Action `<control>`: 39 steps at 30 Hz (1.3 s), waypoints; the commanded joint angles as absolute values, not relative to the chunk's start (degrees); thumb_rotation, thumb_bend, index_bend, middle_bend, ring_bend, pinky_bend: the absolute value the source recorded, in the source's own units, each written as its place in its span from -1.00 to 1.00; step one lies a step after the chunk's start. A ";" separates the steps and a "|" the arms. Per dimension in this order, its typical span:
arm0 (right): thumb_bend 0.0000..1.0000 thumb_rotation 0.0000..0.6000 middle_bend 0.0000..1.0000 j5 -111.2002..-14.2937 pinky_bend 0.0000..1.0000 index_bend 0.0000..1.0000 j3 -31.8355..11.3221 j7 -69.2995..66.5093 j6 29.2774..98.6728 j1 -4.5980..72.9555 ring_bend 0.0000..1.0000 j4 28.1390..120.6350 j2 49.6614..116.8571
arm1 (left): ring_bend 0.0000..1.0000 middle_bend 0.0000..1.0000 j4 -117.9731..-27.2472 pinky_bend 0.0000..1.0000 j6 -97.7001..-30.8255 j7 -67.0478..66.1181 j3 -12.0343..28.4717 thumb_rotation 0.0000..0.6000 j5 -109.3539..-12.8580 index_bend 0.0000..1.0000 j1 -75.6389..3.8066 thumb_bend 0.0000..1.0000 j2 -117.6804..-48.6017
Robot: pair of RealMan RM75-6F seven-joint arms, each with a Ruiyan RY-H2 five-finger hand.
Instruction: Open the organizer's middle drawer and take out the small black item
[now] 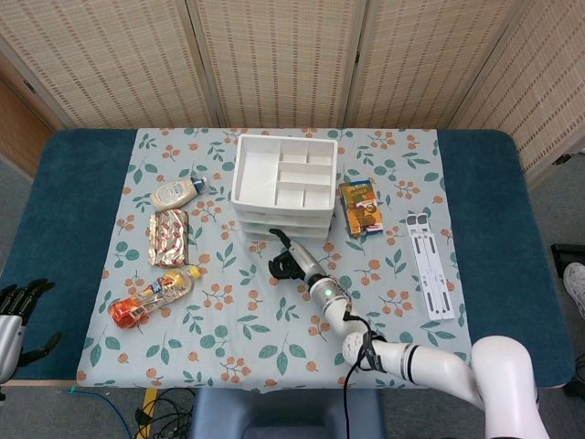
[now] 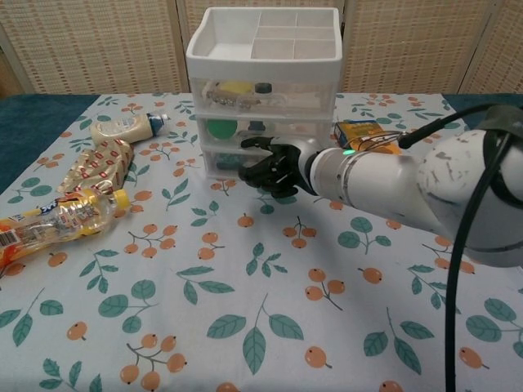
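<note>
The white three-drawer organizer (image 1: 281,188) (image 2: 263,90) stands at the back middle of the floral cloth, all its drawers pushed in. Through the clear front of the middle drawer (image 2: 282,127) show a green round thing (image 2: 219,128) and the small black item (image 2: 258,126). My right hand (image 2: 270,167) (image 1: 287,262) is right at the organizer's front, around the middle and bottom drawers, fingers curved and apart, holding nothing; whether they touch the front is unclear. My left hand (image 1: 16,309) hangs off the table's front left corner, fingers spread.
Left of the organizer lie a mayonnaise bottle (image 1: 176,193) (image 2: 122,126), a red-and-white snack packet (image 1: 168,236) (image 2: 94,166) and an orange drink bottle (image 1: 154,297) (image 2: 53,219). An orange box (image 1: 361,207) (image 2: 364,133) sits to the right, a white strip (image 1: 430,265) further right.
</note>
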State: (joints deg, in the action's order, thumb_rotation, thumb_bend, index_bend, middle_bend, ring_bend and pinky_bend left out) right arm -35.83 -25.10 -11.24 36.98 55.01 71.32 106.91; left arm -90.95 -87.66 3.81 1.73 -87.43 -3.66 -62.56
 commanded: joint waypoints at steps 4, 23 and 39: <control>0.18 1.00 0.65 -35.20 1.00 -0.96 -25.47 -10.82 36.43 55.80 0.82 69.93 107.61 | -0.62 -0.64 -90.91 -0.76 -87.53 3.79 1.77 1.00 -87.30 -0.63 -3.65 -0.57 -62.57; 0.19 1.00 0.66 -37.49 1.00 -0.65 -23.52 -10.04 38.74 52.68 0.82 76.63 104.88 | -0.62 -0.64 -91.23 -0.76 -87.61 3.44 1.52 1.00 -88.06 -0.63 -3.61 -0.57 -62.86; 0.19 1.00 0.66 -40.69 1.00 -0.65 -20.20 -10.22 40.41 48.52 0.82 83.97 101.66 | -0.62 -0.64 -91.51 -0.76 -87.35 3.26 1.39 1.00 -88.79 -0.63 -3.99 -0.57 -63.40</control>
